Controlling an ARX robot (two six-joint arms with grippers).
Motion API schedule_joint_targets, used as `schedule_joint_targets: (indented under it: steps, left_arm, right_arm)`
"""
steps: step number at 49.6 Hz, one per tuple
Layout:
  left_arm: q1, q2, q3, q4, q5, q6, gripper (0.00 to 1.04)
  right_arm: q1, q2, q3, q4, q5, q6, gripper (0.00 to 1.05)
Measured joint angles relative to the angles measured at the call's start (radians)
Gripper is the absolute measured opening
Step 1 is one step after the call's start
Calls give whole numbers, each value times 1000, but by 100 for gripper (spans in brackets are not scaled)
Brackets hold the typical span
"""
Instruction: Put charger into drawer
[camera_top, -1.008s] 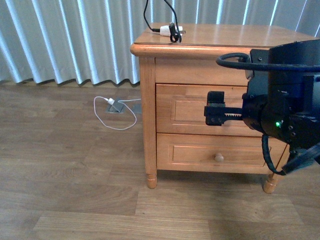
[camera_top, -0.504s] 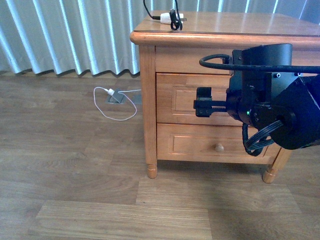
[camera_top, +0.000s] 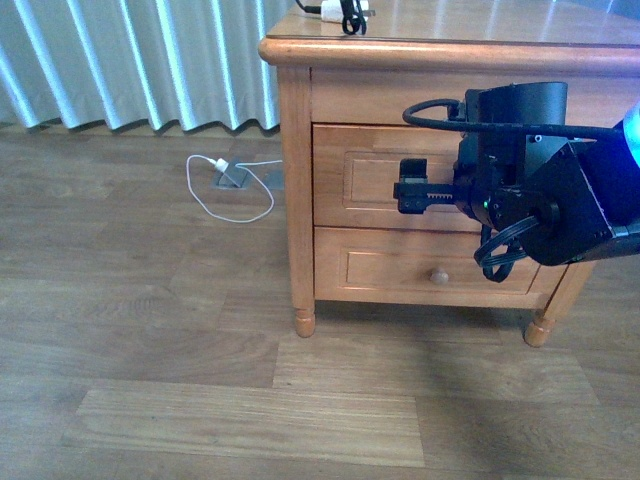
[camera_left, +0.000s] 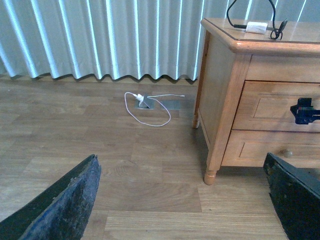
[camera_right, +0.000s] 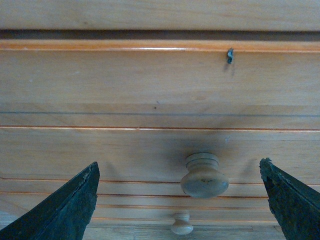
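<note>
ok, right gripper (camera_right: 179, 164) faces the closed drawer (camera_right: 150, 90), fingers spread wide, its round knob (camera_right: 204, 176) seen between them, untouched. left gripper (camera_left: 180, 159) is also spread apart, over the floor (camera_left: 125, 175). charger (camera_top: 335, 10) lies on the nightstand (camera_top: 298, 150) top near the left edge.

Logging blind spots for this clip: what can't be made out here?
- Front view: the charger is cut off by the top edge.
- Front view: the right arm hides the drawer knob.
- All views: the drawer is shut, so its inside is unseen.
- Left wrist view: the charger's plug details are too small.
</note>
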Motion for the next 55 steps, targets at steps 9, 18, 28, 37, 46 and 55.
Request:
schedule_joint_targets:
  steps: [9, 18, 28, 37, 46, 55]
  left_arm:
    - [0, 0, 0, 0, 0, 0, 99]
    - [0, 0, 0, 0, 0, 0, 99]
    - [0, 0, 0, 0, 0, 0, 99]
    - [0, 0, 0, 0, 0, 0, 99]
    - [0, 0, 0, 0, 0, 0, 99]
    - [0, 0, 0, 0, 0, 0, 99]
  right_arm:
    - [-6, 14, 27, -12, 8, -1, 96]
    - [-8, 24, 39, -22, 11, -8, 96]
    - [-8, 32, 43, -24, 14, -14, 96]
    - [-8, 33, 44, -23, 18, -23, 61]
    - [-10, 37, 43, -23, 28, -37, 28]
    - [-11, 37, 35, -21, 29, -37, 23]
